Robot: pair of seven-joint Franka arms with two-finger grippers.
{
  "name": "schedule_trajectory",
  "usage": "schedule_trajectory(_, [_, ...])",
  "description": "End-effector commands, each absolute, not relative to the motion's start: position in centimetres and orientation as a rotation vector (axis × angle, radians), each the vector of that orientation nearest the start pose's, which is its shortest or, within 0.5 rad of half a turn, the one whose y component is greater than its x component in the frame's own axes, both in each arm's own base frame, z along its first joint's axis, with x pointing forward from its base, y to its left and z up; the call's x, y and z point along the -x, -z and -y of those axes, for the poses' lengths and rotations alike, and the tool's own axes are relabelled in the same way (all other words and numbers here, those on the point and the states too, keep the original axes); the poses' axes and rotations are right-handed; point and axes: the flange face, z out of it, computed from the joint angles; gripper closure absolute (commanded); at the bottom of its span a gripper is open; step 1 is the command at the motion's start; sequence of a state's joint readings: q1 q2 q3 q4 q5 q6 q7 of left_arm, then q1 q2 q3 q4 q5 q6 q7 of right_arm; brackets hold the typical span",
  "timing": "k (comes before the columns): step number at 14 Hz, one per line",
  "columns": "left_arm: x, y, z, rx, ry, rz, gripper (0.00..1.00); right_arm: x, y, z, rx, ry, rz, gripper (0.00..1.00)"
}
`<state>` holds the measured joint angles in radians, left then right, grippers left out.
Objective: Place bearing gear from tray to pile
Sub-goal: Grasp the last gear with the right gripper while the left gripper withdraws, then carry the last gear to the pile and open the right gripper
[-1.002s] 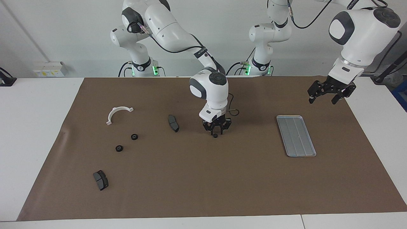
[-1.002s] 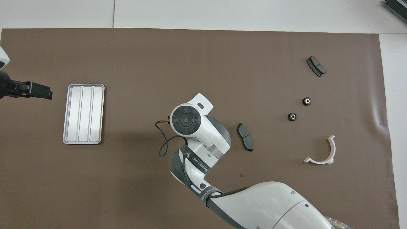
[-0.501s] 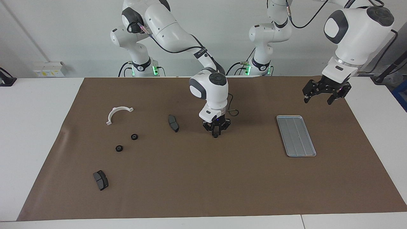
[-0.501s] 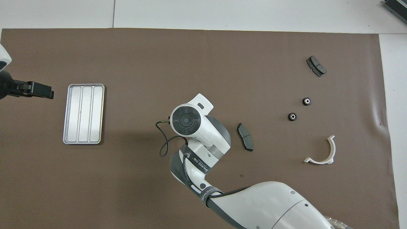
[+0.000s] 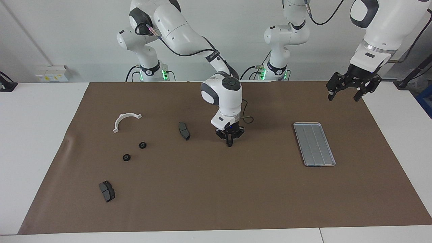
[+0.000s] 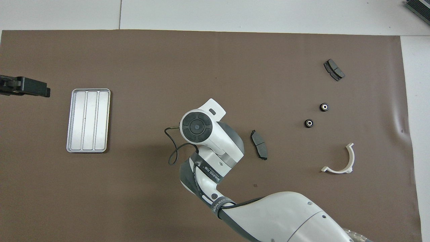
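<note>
My right gripper (image 5: 230,142) is low over the middle of the brown mat, shut on a small black bearing gear (image 5: 230,144) that barely shows between its fingertips. In the overhead view its white wrist (image 6: 196,126) hides both. The silver-grey tray (image 5: 314,144) lies empty toward the left arm's end and also shows in the overhead view (image 6: 88,120). The pile is two black discs (image 5: 142,145) (image 5: 126,157) toward the right arm's end, also in the overhead view (image 6: 324,107) (image 6: 309,123). My left gripper (image 5: 349,93) is open and empty, raised over the mat's edge beside the tray.
A dark grey pad (image 5: 184,130) lies between the right gripper and the pile. Another pad (image 5: 107,191) lies farther from the robots than the pile. A white half-ring bracket (image 5: 125,120) lies nearer to the robots than the pile.
My right gripper has closed from open around the gear to shut on it. My left gripper has risen.
</note>
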<state>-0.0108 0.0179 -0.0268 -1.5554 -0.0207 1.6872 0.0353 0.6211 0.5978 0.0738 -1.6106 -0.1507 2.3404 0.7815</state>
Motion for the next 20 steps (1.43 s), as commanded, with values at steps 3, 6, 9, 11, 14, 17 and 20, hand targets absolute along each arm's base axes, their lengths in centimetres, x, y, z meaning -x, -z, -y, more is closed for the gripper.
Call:
schedule_trajectory(3, [-57.5,-63.6,2.9,3.147,0.207,-0.055,0.0,-57.2,-34.8,-40.7,3.107,0.283,-0.149,1.0])
schedule_trajectory(6, [-57.2,-63.3,2.6,3.149,0.188,-0.047,0.0,-59.5,-39.4,-35.0,3.119,0.306,-0.211,1.0])
schedule_trajectory(9, [-57.1,-63.0,2.2,3.148,0.183,-0.038,0.0,-61.9,-41.3,-28.7,3.153,0.274,-0.196,1.0])
schedule_trajectory(11, [-56.0,-62.3,1.9,3.15,0.121,-0.021,0.0,-63.6,-41.0,-24.0,3.173,0.247,-0.167,1.0])
schedule_trajectory(14, [-55.9,-62.1,2.2,3.15,0.116,-0.03,0.0,-64.8,-38.9,-17.6,3.163,0.167,-0.142,1.0])
schedule_trajectory(17, [-55.9,-62.0,2.6,3.15,0.113,-0.04,0.0,-65.5,-35.7,-10.6,3.165,0.175,-0.086,1.0])
schedule_trajectory(20, [-55.9,-62.1,2.2,3.15,0.116,-0.031,0.0,-65.9,-33.7,-7.6,3.169,0.163,-0.081,1.0])
